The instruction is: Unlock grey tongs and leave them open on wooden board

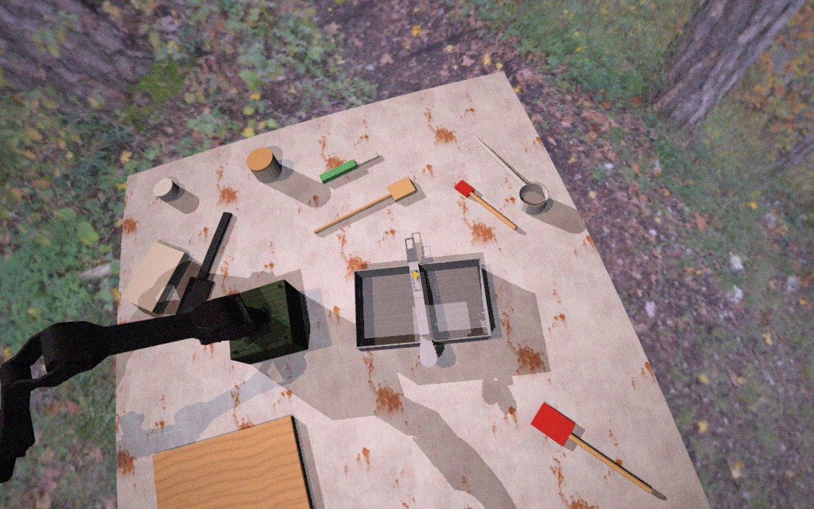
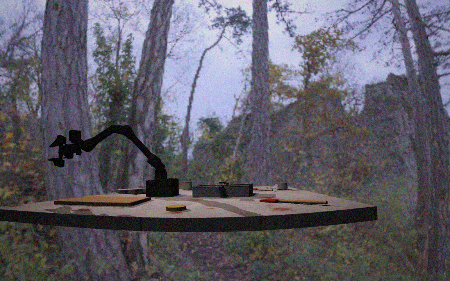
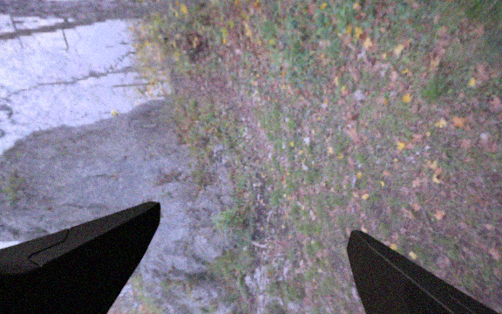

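Jaws (image 2: pixel 49 152) wide open, gripping nothing, aimed away from grey tongs (image 1: pixel 418 303) (image 2: pixel 224 182): well apart, beyond the arm's base (image 1: pixel 299 316) (image 2: pixel 162 187). Long axis straight across the roasting tin's (image 1: pixel 485 298) (image 2: pixel 205 191) narrow span; likely needing a swing right round first.

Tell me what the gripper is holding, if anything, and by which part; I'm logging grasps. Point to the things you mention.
Nothing is held: the gripper (image 2: pixel 52 152) (image 3: pixel 254 225) is open, with only background between its jaws.
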### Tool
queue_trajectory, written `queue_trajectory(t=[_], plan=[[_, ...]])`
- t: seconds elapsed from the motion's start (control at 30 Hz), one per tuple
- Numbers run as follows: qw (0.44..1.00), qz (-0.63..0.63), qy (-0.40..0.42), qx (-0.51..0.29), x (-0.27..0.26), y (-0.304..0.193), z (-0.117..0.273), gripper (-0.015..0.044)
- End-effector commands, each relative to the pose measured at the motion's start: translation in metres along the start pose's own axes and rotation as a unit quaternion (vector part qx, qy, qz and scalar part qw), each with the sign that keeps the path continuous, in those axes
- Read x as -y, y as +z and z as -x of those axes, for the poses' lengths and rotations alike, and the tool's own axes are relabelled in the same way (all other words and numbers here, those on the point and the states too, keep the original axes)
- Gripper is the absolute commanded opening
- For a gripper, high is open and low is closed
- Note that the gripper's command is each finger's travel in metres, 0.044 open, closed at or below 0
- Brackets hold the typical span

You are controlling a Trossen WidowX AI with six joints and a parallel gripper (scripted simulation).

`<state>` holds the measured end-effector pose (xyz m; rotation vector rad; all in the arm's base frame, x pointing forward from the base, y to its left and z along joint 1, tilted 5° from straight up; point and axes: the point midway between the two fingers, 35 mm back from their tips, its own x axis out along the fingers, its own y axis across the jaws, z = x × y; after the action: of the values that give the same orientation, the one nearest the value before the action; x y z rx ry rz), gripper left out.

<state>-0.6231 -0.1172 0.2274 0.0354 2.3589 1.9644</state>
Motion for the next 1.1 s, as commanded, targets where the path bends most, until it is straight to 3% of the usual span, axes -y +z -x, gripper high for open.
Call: queue_trajectory(t=[0.0, 0.17, 0.47, 0.87, 0.97, 1.07], plan=[[1.0, 0.0, -0.001, -0.001, 0.0, -0.001, 0.0, 0.0374], [0.999, 0.007, -0.017, -0.03, 0.011, -0.035, 0.014, 0.026], [0.988, 0.045, -0.073, -0.128, 0.049, -0.133, 0.073, 0.026], [0.937, 0.104, -0.149, -0.298, 0.111, -0.275, 0.223, 0.026], [0.917, 0.121, -0.166, -0.342, 0.125, -0.301, 0.269, 0.026], [0.909, 0.135, -0.171, -0.356, 0.131, -0.306, 0.284, 0.026]])
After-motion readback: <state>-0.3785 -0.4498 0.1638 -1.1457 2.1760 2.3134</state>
